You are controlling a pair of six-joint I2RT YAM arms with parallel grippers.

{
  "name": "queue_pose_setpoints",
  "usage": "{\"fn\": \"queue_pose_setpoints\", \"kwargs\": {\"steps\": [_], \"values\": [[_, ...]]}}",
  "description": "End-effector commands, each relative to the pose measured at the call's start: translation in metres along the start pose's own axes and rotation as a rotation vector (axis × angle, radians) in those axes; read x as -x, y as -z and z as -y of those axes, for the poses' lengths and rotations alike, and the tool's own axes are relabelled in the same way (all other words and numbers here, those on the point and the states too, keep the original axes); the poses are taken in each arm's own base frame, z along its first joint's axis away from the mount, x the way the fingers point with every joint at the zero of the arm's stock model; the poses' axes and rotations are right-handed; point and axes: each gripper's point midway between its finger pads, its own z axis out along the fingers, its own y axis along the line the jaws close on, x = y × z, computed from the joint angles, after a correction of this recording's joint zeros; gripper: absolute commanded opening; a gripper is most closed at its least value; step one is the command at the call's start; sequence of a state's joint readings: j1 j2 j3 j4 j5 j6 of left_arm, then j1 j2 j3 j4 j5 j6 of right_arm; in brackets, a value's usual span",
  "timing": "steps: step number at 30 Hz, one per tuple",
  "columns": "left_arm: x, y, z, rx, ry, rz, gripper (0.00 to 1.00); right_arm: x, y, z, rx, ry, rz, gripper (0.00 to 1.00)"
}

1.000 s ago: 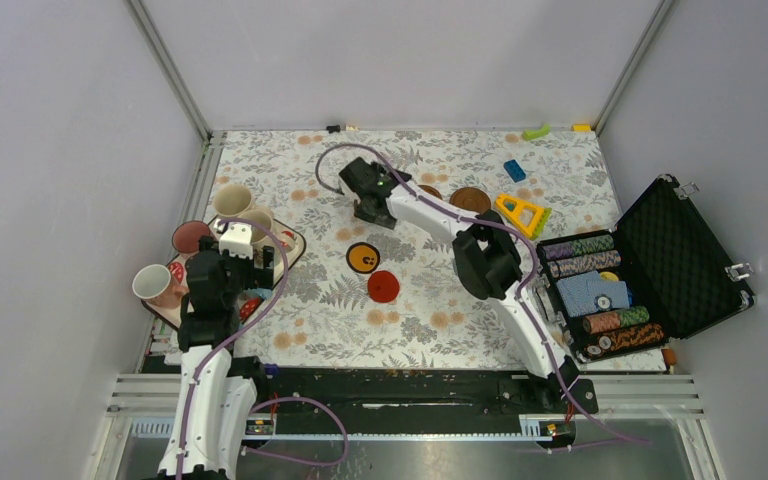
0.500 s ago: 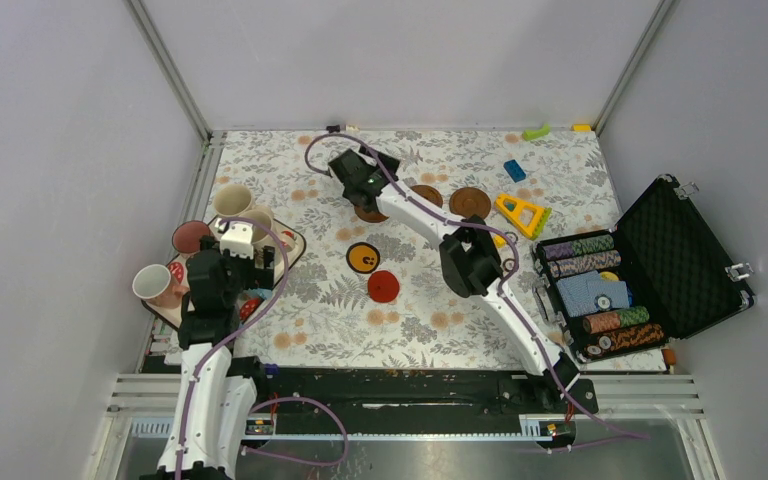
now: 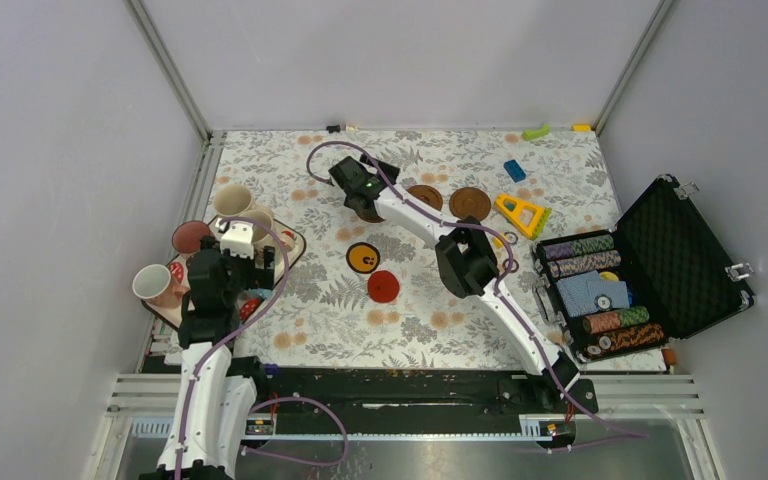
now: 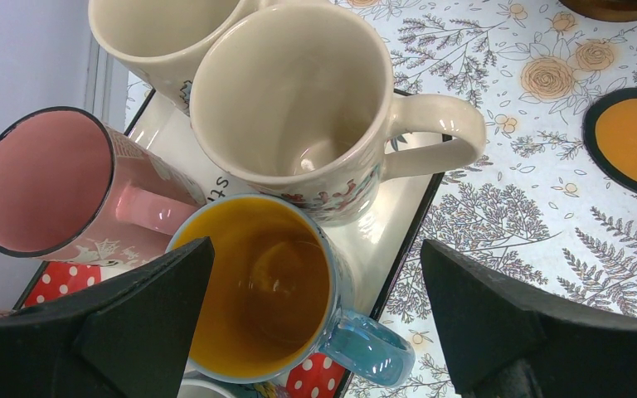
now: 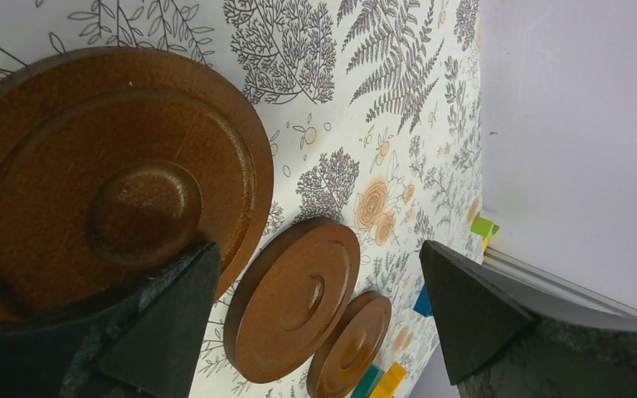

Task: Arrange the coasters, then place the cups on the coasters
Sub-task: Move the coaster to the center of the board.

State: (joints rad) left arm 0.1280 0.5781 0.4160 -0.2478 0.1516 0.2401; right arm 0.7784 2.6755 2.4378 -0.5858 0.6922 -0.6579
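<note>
**Right arm reaches over the brown coasters, left arm poised above the cups**

The flower-printed worktop (image 3: 410, 330) carries everything. The right arm (image 3: 500, 300) lies stretched from its base across the cloth, to the right of and beyond the cream rectangular tray (image 3: 296, 243). Over the last second its elbow and wrist have swung leftward, toward the tray, uncovering the middle brown disc. The left arm (image 3: 205, 340) stands folded over the tray, unchanged.

The left wrist view looks into the cups on the tray: a large cream ceramic mug (image 4: 299, 99), a second cream mug (image 4: 158, 33) behind it, a pink mug (image 4: 41, 182), and a blue mug with a yellow interior (image 4: 265, 290). The left end effector (image 4: 315, 242) hangs above them, spread wide and holding nothing.

The top view shows the red round coaster (image 3: 383, 286) and, nearer the tray, the orange round coaster with a black rim (image 3: 363, 257).

The right wrist view shows three dark brown round coasters (image 5: 116, 199) in a row, all flat on the cloth to the right of the tray. The right end effector (image 5: 315, 247) is spread wide just above the one nearest the tray, gripping nothing.
</note>
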Motion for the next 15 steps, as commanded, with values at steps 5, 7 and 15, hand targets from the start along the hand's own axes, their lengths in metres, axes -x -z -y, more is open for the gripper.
{"fn": "queue_pose_setpoints", "kwargs": {"steps": [5,7,15], "values": [[0.0108,-0.0002,-0.0014,-0.003,-0.018,0.041,0.99,0.0111,0.0094,-0.0011,0.027,-0.034,0.028,0.98],[0.0107,-0.0001,-0.0012,-0.004,-0.018,0.041,0.99,0.0119,0.0107,0.0015,0.022,-0.035,0.030,0.98],[0.0116,0.0004,-0.0014,-0.003,-0.018,0.044,0.99,0.0191,0.0130,0.0009,0.040,-0.056,0.059,0.98]]}}
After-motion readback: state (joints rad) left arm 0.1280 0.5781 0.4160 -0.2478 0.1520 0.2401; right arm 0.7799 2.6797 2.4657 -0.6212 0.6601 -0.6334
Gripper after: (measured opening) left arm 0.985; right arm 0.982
